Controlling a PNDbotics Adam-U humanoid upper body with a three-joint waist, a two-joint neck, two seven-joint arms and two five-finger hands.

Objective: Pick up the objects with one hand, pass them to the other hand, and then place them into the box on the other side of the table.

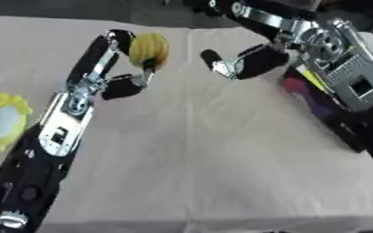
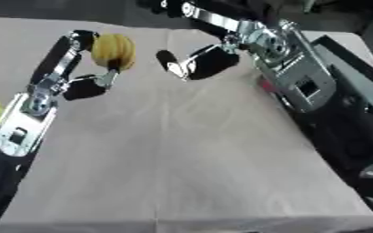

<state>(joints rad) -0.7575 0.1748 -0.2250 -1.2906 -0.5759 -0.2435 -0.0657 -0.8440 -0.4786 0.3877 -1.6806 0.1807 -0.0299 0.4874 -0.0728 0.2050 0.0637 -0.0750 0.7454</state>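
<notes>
Table [image 1: 221, 173] is covered with a plain beige cloth, matte, with faint fold creases running lengthwise and crosswise. The left robot hand [image 1: 126, 68] is raised above the cloth at upper left, black fingers with silver links curled round a yellow fruit [image 1: 148, 50]. The fruit is rounded, slightly oval, with a dull, faintly ribbed skin and a darker patch at its lower end; it sits between the fingertips and the thumb, clear of the table. The right robot hand [image 1: 241, 61] hangs near the fruit but apart from it, at upper centre, its dark fingers partly bent and spread towards the fruit, holding nothing. Its forearm shows brushed silver plates and a round joint. A dark box [image 1: 333, 113] with a magenta and yellow print on its side stands along the right edge of the table, partly hidden behind the right arm. At the far left edge lies a flat yellow thing [image 1: 2, 120] with a scalloped rim and a pale, glossy oval centre; what it is cannot be made out.
</notes>
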